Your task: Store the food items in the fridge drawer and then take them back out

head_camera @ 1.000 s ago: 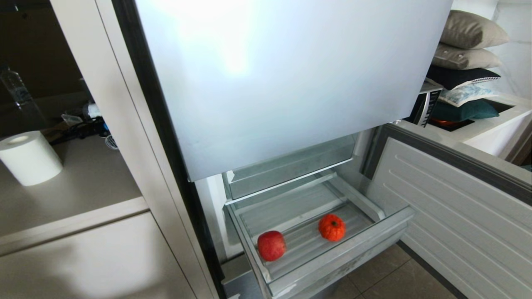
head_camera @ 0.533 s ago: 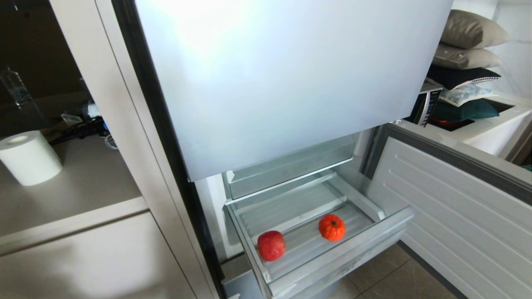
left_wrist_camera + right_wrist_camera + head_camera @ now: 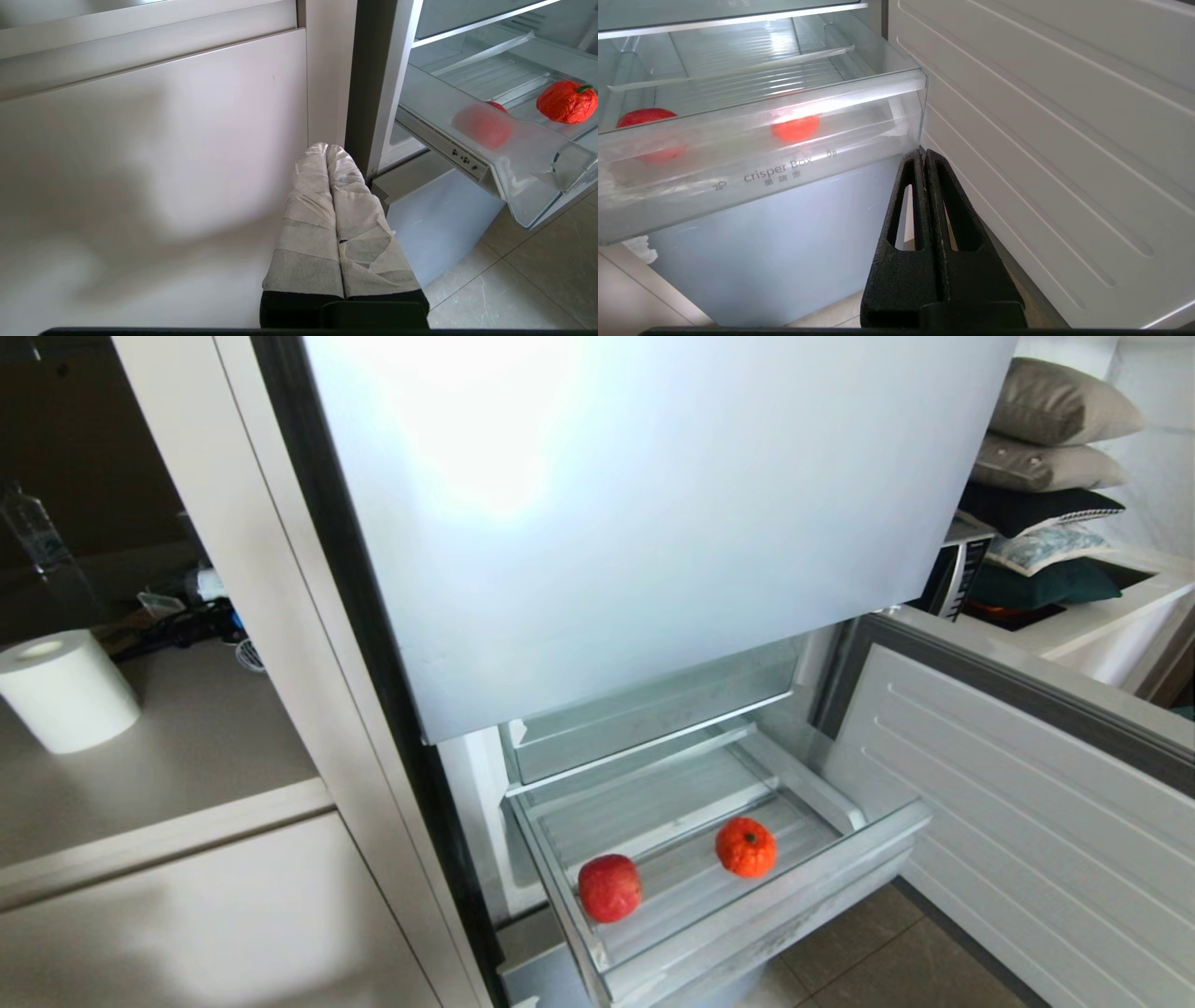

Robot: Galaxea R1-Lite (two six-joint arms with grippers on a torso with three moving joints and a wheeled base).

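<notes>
The clear fridge drawer stands pulled out below the closed upper door. On its ribbed floor lie a red apple at the near left and a bumpy orange pumpkin-like fruit toward the right. Neither arm shows in the head view. My left gripper, wrapped in pale tape, is shut and empty, low beside the white cabinet, left of the drawer. My right gripper is shut and empty, just below the drawer's front right corner, beside the open door's ribbed inner panel.
The open lower fridge door stands to the right of the drawer. A white cabinet with a paper roll is on the left. Cushions are stacked at the back right. Tiled floor lies below.
</notes>
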